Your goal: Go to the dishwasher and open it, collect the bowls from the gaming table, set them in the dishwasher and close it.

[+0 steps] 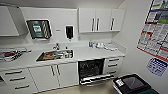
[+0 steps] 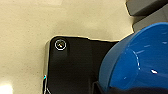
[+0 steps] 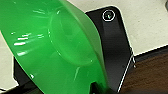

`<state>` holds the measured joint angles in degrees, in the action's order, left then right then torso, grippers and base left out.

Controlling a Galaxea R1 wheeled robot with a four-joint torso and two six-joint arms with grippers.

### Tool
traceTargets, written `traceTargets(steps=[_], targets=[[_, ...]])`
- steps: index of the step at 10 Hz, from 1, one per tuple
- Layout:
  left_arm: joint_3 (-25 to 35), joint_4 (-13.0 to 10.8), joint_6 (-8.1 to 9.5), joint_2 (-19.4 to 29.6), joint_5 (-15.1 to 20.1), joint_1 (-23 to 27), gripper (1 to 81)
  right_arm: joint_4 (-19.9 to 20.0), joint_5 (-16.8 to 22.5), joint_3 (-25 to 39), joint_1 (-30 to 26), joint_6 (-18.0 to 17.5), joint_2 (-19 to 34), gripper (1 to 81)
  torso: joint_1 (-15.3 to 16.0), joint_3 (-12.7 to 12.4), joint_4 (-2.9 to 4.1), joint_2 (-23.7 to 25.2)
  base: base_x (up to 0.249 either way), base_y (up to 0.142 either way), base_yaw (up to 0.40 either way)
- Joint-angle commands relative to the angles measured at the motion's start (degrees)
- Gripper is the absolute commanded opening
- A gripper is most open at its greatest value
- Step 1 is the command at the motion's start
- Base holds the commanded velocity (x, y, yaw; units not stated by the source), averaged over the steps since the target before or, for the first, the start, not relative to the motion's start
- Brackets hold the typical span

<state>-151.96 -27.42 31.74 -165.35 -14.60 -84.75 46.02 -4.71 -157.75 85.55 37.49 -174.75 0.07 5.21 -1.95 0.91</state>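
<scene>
Ahead, the dishwasher (image 1: 93, 71) under the table's (image 1: 100, 53) right end stands open; we cannot tell our tools' grip, blue bowl (image 2: 140, 60) left, green bowl (image 3: 55, 47) right.

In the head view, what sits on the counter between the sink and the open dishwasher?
Bare white countertop lies between the sink and the open dishwasher below; the small items stand further back by the wall.

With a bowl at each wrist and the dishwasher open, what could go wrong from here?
1. The stainless-steel dishwasher's lowered door juts out low; the base might bump it.
2. The black-lidded bin stands close beside it, narrowing the approach.
3. The round blue plastic bowl and round green plastic bowl sit tilted; either might slip.
</scene>
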Motion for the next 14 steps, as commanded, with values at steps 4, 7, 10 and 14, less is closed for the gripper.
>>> traceTargets(steps=[4, 7, 10, 14], targets=[[-0.4, -0.5, 0.25, 0.8, 1.8, 2.5, 1.0, -0.3, 4.6, 0.5, -2.5, 0.3, -0.3, 1.0, 0.0, 0.0, 0.0, 0.0, 0.181, 0.0, 0.0], [-0.4, -0.4, 0.16, 0.9, 1.8, 2.4, 1.0, -0.2, 4.6, 0.6, -2.6, 0.4, -0.4, 1.0, 0.0, 0.0, 0.0, 0.0, 0.181, 0.0, 0.0], [-0.4, -0.4, 0.16, 0.8, 1.8, 2.5, 1.0, -0.3, 4.6, 0.6, -2.5, 0.4, -0.3, 1.0, 0.0, 0.0, 0.0, 0.0, 0.181, 0.0, 0.0], [-0.4, -0.4, 0.16, 0.9, 1.8, 2.5, 1.0, -0.3, 4.6, 0.6, -2.5, 0.3, -0.2, 1.0, -0.1, 0.0, 0.0, 0.1, 0.18, 0.0, 0.0]])
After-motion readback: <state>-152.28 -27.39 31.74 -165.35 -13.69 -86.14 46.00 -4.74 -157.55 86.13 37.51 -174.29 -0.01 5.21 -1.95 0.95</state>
